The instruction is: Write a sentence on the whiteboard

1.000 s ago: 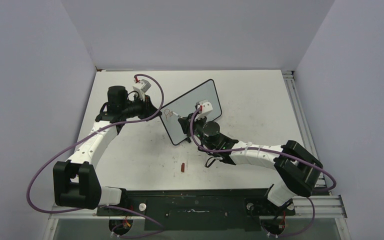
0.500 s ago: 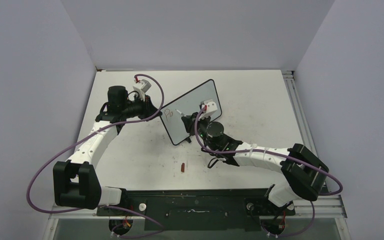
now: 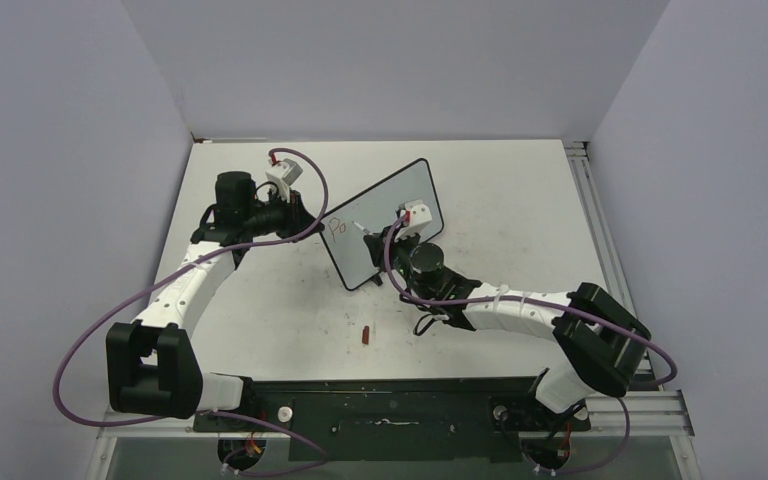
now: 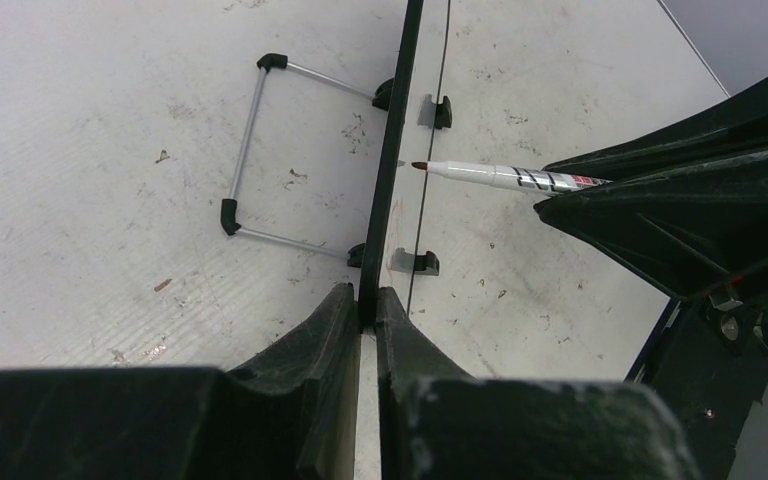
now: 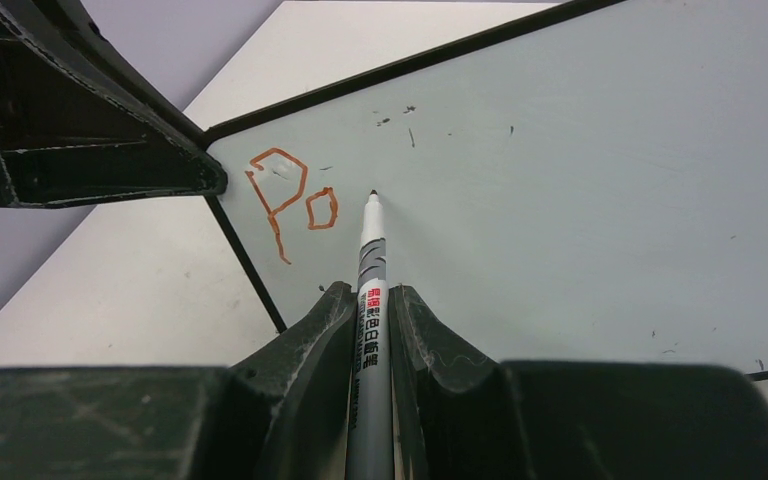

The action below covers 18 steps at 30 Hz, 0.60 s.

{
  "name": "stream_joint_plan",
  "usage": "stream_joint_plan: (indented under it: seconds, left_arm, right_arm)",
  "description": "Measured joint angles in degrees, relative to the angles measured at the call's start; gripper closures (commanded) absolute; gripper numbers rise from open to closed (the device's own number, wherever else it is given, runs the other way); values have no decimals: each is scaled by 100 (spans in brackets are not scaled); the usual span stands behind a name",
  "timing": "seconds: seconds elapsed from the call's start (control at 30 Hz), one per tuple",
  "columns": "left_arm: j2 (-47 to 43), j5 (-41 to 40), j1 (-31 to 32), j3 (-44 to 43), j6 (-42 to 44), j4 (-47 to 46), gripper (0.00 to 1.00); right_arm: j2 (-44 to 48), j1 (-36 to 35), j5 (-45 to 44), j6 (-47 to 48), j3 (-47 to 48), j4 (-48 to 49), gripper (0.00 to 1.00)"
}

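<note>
The whiteboard [image 3: 385, 225] stands propped on edge near the middle of the worktop [image 3: 520, 200], a little toward the far edge and skewed to it. It looks thin, light and stiff, with a glossy face that is likely slick. Pen pressure could tip or slide it, so the thin black frame is the sensible place to hold. The left fingers [image 4: 325, 330] are clenched on exactly that, pinching the frame at the board's left end, with the wire stand [image 4: 250, 150] behind. The right fingers [image 5: 325, 320] are clamped on the marker [image 5: 370, 250] low on its barrel, tip at or just off the face, which I cannot tell. The sentence [image 5: 295, 200] so far reads "Po" in reddish strokes near the board's left end. A small red piece [image 3: 365, 334], perhaps the cap, lies toward the near edge. No container shows in any view
</note>
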<state>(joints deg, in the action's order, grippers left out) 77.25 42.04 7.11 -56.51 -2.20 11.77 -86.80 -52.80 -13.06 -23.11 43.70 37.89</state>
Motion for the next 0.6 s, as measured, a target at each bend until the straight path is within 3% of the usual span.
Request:
stream_joint_plan:
  seconds: [0.6]
  left_arm:
    - [0, -4, -2, -2, 2, 11, 100]
  right_arm:
    - [-96, 61, 24, 2, 13, 39, 95]
